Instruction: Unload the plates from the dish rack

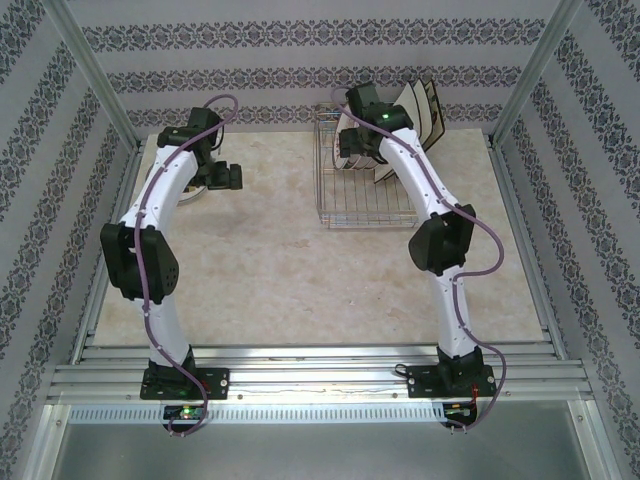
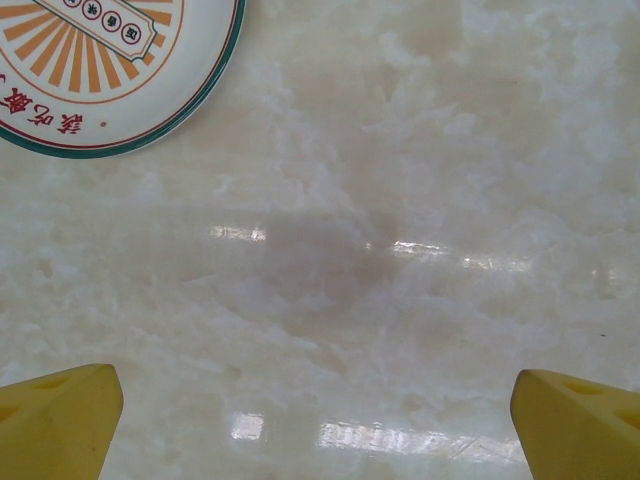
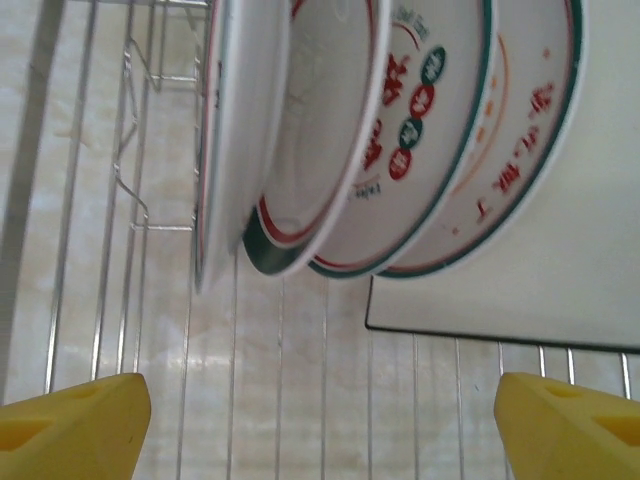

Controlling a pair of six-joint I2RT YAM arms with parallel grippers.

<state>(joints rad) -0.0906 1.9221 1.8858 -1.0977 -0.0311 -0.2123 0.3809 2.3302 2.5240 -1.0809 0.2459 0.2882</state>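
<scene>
A cream, marble-patterned desk (image 1: pixel 270 270) seen from above, ringed by patterned walls, with two white robot arms bolted at its near edge. The left arm reaches to the far left of the desk, and its claw (image 1: pixel 228 178) hangs well above the surface. From the left wrist camera, the left claw (image 2: pixel 320 420) is wide open, its yellow fingertips (image 2: pixel 60 420) at the bottom corners with only bare desk between them. Beyond it, one round plate (image 2: pixel 110 70) lies flat on the desk, white with orange rays and a green rim, apart from the claw. The right arm stretches to the silver wire dish rack (image 1: pixel 330 205) at the far right of the desk, its claw (image 1: pixel 350 145) up above the basket. From the right wrist camera, the right claw (image 3: pixel 320 420) is also open, its yellow fingertips (image 3: pixel 70 425) spread apart above the rack's floor wires (image 3: pixel 130 200) and holding nothing. Just ahead of it, several round plates (image 3: pixel 340 130) with red and green rims stand on edge, leaning together. Behind them, to the right, stands a square cream plate (image 3: pixel 560 290) with a dark edge. From above, the square plates (image 1: pixel 420 105) lean at the rack's far end.
</scene>
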